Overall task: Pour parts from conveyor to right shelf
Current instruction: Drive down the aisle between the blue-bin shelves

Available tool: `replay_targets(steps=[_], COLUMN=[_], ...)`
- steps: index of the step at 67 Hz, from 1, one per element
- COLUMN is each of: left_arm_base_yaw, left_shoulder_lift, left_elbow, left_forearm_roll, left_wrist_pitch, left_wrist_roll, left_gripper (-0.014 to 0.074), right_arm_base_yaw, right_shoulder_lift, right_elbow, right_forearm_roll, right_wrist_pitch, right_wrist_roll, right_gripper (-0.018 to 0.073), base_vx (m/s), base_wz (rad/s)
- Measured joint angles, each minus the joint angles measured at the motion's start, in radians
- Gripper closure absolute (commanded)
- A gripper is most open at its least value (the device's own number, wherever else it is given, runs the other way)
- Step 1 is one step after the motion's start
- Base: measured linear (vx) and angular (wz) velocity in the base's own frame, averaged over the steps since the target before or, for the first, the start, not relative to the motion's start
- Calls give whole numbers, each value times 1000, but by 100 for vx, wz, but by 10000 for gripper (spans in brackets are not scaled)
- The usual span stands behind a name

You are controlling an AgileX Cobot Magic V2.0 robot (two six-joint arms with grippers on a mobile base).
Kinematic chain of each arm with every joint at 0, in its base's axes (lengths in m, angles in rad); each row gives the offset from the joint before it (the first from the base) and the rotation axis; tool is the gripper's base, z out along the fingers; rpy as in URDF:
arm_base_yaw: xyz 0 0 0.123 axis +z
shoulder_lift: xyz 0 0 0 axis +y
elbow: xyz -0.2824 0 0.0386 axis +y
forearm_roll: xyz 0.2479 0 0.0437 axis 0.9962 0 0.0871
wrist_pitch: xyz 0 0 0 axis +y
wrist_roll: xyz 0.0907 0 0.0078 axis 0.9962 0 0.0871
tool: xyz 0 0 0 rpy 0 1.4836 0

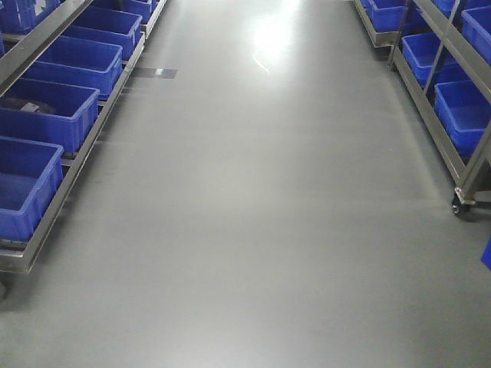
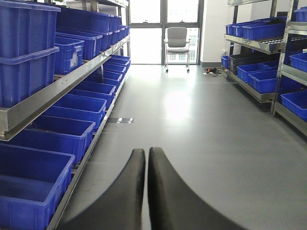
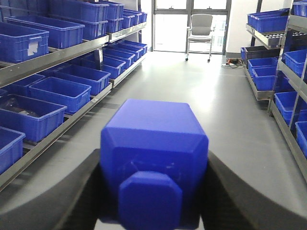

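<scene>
Right wrist: end effector (image 3: 153, 191) around container (image 3: 154, 136)

A grey office chair (image 2: 177, 40) is standing at the far end of the aisle, just in front of the glass doors (image 2: 148, 33), and bright light is reflecting on the smooth grey floor (image 1: 261, 230). A small metal plate (image 1: 156, 73) is sitting flat in the floor (toward its left side), and some cables (image 2: 212, 73) are lying by the white wall (image 2: 213, 33), right of the chair.

Left end effector (image 2: 146, 152) pressed closed, right end effector (image 3: 154, 165) — clamping blue box (image 3: 153, 127)
</scene>
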Motion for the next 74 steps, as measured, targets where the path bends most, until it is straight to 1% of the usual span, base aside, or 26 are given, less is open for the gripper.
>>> replay_targets(steps=[31,74], left_arm_base_yaw=[0,0], left_shoulder_lift=[0,0], left_elbow=[0,0], left_forearm_roll=[0,0], left_wrist_pitch=[0,0], left_wrist_roll=[0,0], left_gripper=[603,603], right_arm_base_yaw=[0,0], right_shoulder_lift=[0,0], right_elbow=[0,0], right_forearm_roll=[0,0], right_wrist_pitch=[0,0], right_wrist_roll=[0,0], right_gripper=[568,568], base_vx=[39,57], base_wz=[-13,-6])
